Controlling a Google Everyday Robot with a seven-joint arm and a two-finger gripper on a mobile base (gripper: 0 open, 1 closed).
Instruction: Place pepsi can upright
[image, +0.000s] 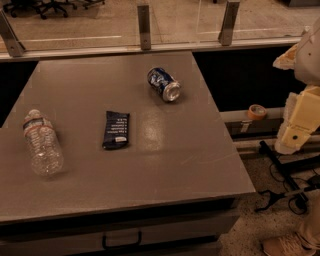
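The pepsi can, dark blue with a silver top, lies on its side on the grey table, at the back right of the tabletop. Its silver end faces the front right. My cream-coloured arm hangs to the right of the table, beyond its edge. My gripper is the cream-coloured part at the end of the arm, higher than the tabletop and far from the can, with nothing seen in it.
A clear plastic bottle lies at the table's left. A flat dark wrapper lies in the middle. A glass railing runs behind the table. A tape roll sits on a ledge to the right. A shoe shows at the bottom right.
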